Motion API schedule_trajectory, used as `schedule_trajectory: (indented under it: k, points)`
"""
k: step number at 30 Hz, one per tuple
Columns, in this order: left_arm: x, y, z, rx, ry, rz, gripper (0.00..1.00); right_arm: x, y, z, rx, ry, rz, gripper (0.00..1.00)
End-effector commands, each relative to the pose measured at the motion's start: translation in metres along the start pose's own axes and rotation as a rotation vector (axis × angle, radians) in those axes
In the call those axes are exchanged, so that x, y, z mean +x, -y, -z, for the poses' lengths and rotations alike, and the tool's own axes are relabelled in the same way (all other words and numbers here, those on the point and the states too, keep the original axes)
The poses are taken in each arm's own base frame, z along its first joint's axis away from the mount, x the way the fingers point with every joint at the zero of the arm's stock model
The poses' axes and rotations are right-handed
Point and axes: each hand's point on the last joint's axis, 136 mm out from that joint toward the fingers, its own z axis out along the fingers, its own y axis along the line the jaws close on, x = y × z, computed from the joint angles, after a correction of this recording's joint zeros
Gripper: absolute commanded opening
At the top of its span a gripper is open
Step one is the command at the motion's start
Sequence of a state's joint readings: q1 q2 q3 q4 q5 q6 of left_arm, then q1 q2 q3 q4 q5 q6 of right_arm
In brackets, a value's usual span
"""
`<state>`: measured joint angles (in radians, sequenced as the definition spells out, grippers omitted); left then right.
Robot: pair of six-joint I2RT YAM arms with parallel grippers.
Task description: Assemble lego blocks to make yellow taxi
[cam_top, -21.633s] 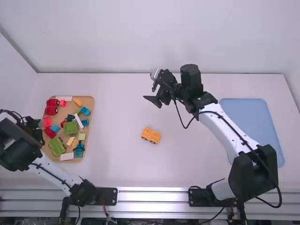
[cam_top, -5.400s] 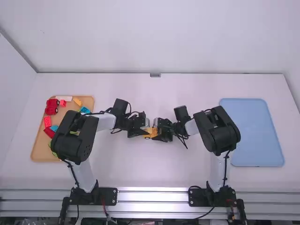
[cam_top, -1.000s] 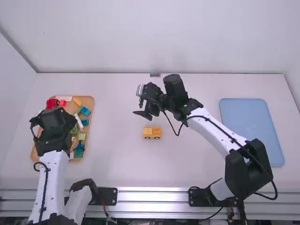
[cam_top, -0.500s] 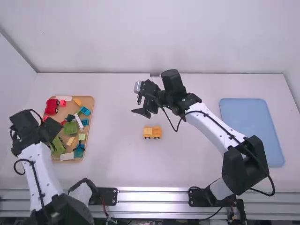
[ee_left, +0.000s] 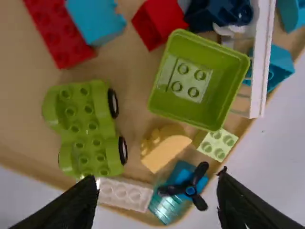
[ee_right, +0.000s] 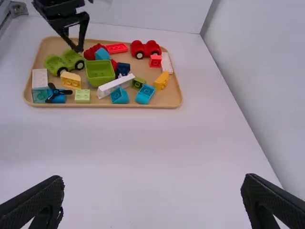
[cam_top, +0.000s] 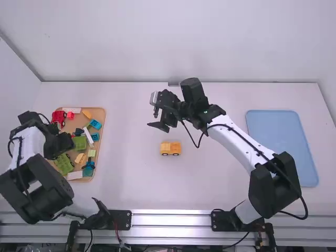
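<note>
Left claw is hovering partly open and empty over the tan tray, where a curved yellow block is lying below, its long axis slanting across the likely closing line; left arm is the nearer. Right claw, spread and also empty, is hanging beyond the yellow car, which is sitting mid-way across the white surface, pale walls rising behind.
</note>
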<state>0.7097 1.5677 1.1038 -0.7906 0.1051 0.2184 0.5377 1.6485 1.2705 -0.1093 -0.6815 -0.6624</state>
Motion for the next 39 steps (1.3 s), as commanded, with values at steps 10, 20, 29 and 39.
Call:
schedule_trajectory:
  k: [10, 20, 29, 39]
  points:
    - [0.024, 0.005, -0.034, 0.022, -0.018, -0.555, 0.54, -0.008, 0.017, 0.002, 0.064, -0.009, 0.021, 0.99]
    - [0.027, 0.014, -0.047, 0.065, 0.031, -0.566, 0.55, -0.005, 0.02, 0.005, 0.071, -0.014, 0.014, 0.99]
    - [0.04, 0.014, -0.052, 0.075, -0.019, -0.568, 0.59, 0.0, 0.029, 0.011, 0.093, -0.02, 0.003, 0.99]
    - [0.042, 0.009, -0.075, 0.066, -0.066, -0.535, 0.47, -0.001, 0.032, 0.012, 0.102, -0.015, 0.011, 0.99]
